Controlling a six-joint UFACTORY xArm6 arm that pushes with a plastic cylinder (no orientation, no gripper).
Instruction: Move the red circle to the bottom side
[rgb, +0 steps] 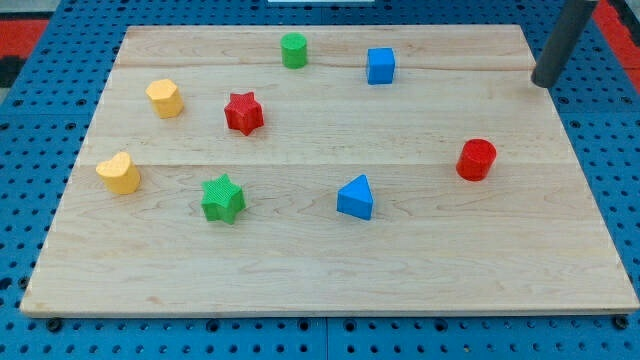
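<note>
The red circle (476, 159) stands on the wooden board (330, 270) at the view's right, about mid-height. My tip (545, 84) is at the board's upper right edge, above and to the right of the red circle, well apart from it. The rod rises out of the view's top right corner.
A blue triangle (356, 197) lies left of the red circle. A blue cube (380, 65) and green circle (293, 50) sit near the top. A red star (243, 112), green star (223, 198), yellow hexagon (164, 98) and yellow heart (119, 173) are on the left.
</note>
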